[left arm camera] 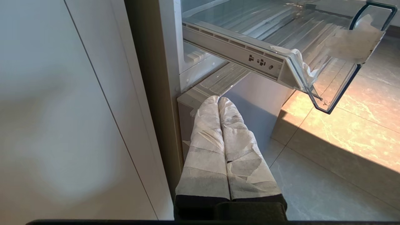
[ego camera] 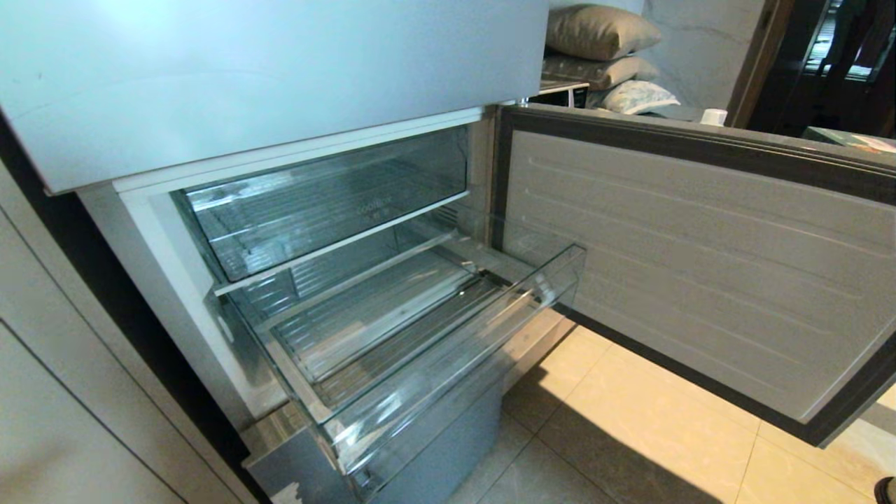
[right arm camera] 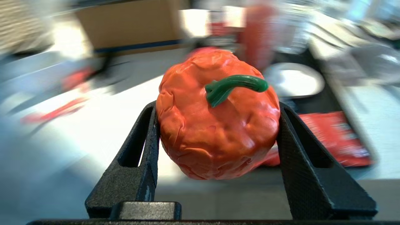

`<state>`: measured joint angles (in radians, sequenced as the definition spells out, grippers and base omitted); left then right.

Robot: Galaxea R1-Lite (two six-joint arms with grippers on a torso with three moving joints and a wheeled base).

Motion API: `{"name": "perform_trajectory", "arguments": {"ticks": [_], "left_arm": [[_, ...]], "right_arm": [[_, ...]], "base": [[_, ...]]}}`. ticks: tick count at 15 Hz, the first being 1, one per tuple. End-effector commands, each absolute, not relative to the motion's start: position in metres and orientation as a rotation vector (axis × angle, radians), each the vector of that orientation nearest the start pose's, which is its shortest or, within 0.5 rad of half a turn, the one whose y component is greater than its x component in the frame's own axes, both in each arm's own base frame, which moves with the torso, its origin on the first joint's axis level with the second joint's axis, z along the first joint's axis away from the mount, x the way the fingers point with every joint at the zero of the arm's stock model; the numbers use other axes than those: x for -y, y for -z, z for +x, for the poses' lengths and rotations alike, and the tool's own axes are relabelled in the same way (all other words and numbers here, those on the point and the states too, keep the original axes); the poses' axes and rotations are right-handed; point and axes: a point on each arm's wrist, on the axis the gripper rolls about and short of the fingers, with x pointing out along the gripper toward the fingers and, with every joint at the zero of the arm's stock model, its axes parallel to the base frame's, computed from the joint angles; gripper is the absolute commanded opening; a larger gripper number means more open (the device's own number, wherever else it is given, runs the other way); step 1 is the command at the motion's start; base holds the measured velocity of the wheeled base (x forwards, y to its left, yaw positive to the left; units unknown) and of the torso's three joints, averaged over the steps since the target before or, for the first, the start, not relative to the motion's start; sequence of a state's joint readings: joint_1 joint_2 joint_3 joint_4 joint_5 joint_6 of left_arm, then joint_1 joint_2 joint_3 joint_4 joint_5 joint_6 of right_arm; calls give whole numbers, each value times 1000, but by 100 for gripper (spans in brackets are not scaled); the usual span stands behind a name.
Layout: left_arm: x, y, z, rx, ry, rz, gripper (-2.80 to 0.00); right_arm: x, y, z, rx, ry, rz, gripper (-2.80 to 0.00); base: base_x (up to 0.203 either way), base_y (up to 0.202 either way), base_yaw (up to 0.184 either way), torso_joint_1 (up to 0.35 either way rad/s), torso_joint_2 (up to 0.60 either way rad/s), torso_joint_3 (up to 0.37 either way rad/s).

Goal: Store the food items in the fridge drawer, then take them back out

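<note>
One wrinkled orange-red fruit [right arm camera: 215, 125], green-stemmed

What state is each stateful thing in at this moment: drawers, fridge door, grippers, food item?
fridge drawer: pulled out, no food showing in it.
upper clear drawer: pushed in.
fridge door: swung open.
orange-red food item: clamped between the right gripper's fingers, off any surface.
right gripper: shut on the food item, away from the fridge.
left gripper: shut, holding nothing, low beside the fridge.

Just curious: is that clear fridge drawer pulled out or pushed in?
Pulled out: the fridge drawer juts past the fridge front over the floor, nothing visible inside.
</note>
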<state>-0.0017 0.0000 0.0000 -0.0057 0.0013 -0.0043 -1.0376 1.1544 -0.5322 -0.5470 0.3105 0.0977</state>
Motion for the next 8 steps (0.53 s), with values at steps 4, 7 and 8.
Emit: {"name": "perform_trajectory", "arguments": {"ticks": [4, 7, 8], "left_arm": [[0, -76, -23, 3, 0, -5, -280], [0, -76, -23, 4, 0, -5, -280], [0, -76, -23, 3, 0, -5, -280]], "right_arm": [[19, -203, 32, 226, 438, -6, -280], [5, -165, 19, 188, 283, 24, -280], [4, -155, 18, 153, 233, 40, -280]], "base": [[0, 0, 0, 0, 0, 0], [0, 0, 0, 0, 0, 0], [0, 0, 0, 0, 0, 0]]}}
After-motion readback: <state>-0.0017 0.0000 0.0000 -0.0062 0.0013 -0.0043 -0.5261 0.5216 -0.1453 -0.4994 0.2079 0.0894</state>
